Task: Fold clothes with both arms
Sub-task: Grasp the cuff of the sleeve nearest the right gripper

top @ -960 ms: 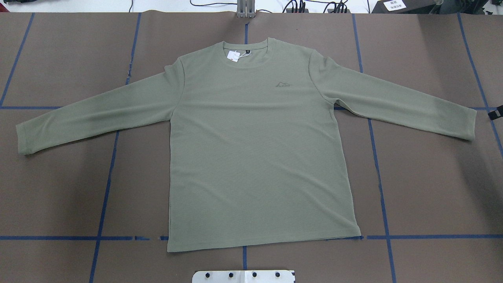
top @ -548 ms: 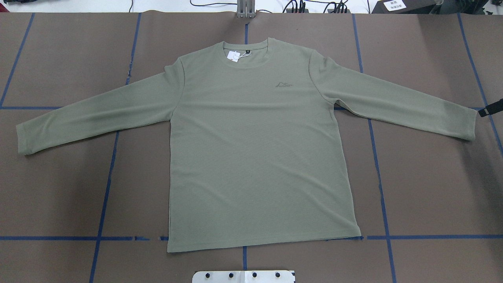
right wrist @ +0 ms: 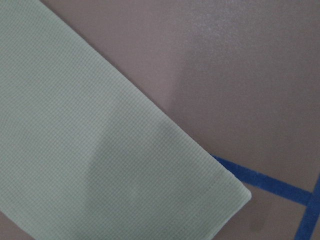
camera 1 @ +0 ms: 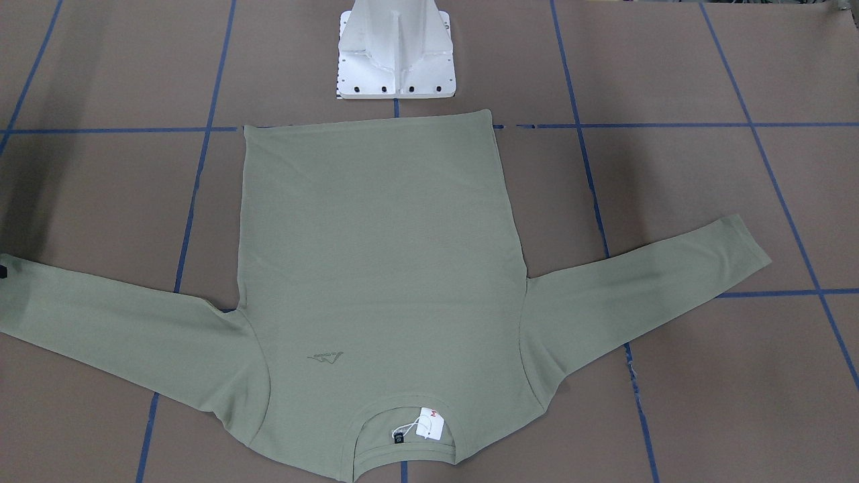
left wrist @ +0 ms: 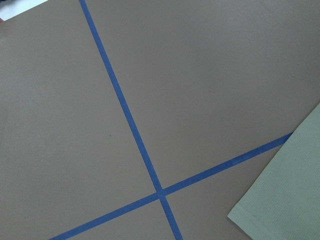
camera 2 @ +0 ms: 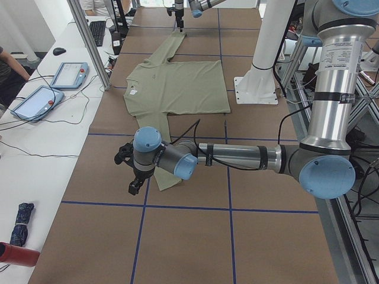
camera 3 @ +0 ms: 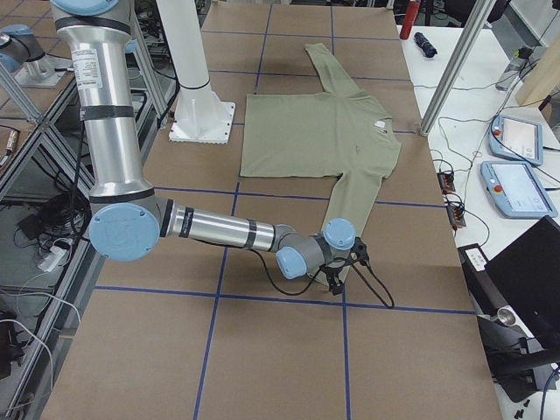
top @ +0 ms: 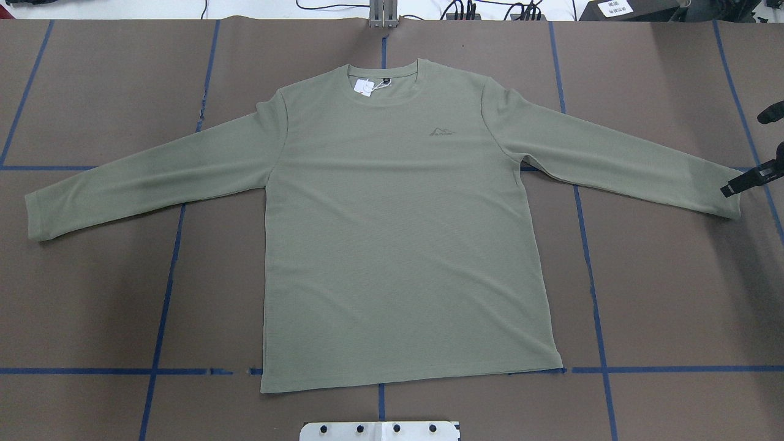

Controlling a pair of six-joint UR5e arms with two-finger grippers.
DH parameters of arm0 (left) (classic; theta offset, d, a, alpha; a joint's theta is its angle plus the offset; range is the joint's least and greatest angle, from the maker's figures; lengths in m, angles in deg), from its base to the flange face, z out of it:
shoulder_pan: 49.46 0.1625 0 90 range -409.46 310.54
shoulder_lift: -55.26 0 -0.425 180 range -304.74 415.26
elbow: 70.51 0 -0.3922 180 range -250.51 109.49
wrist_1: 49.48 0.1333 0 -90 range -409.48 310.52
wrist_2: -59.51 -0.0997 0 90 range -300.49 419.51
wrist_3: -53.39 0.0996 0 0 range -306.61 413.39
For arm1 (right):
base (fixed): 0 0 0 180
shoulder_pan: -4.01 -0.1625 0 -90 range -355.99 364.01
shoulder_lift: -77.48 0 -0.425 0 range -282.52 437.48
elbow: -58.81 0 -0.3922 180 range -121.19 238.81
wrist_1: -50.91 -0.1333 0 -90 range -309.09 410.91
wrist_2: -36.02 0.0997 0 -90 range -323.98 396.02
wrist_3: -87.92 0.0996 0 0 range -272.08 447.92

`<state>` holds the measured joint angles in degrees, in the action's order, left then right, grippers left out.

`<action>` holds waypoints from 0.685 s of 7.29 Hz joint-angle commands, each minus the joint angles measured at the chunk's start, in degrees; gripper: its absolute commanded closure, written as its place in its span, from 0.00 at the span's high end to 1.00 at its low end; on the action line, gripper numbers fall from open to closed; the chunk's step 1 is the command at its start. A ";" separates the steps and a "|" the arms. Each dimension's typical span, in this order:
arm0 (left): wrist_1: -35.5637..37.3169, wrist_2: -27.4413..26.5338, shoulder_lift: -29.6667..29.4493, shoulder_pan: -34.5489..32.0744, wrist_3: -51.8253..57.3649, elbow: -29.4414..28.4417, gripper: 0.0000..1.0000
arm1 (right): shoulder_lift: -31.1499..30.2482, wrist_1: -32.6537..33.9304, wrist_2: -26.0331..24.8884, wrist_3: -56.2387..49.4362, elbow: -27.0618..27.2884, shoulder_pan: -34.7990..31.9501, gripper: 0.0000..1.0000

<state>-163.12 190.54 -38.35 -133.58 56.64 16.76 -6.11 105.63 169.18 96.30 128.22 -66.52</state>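
The olive-green long-sleeved shirt [top: 398,233] lies flat and face up on the brown table, both sleeves spread, with the white hang tag [top: 364,87] at the collar. My right gripper [top: 752,149] comes in at the right edge with its two black fingers apart, and the lower fingertip [top: 733,187] is over the right cuff [top: 726,196]. The right wrist view shows that cuff's corner [right wrist: 200,190]. My left gripper [camera 2: 129,171] shows only in the exterior left view, just beyond the left cuff [camera 2: 169,177], and it is open. The left wrist view shows that cuff's corner [left wrist: 285,200].
The white pedestal base [camera 1: 396,57] stands just past the shirt's hem. Blue tape lines [top: 162,306] cross the brown table cover. Tablets [camera 2: 35,100] and cables lie on the side desk behind a metal post [camera 2: 89,41].
My right gripper has moved in from the right edge toward the right cuff, and a second finger now shows. The shirt has not moved.
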 commanded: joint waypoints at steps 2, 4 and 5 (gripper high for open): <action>0.00 0.02 -0.08 0.00 0.09 0.01 1.00 | 0.18 0.12 -0.01 -0.03 -0.86 0.39 1.00; 0.00 0.02 -0.09 0.00 0.09 -0.08 1.00 | 0.18 0.30 -0.01 0.06 -0.86 0.48 1.00; 0.00 0.02 -0.09 0.00 0.09 -0.16 1.00 | 0.18 0.30 -0.01 0.24 -0.86 0.48 0.93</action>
<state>-163.12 190.56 -38.42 -133.58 56.73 16.68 -5.93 105.90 169.15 96.36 127.34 -66.07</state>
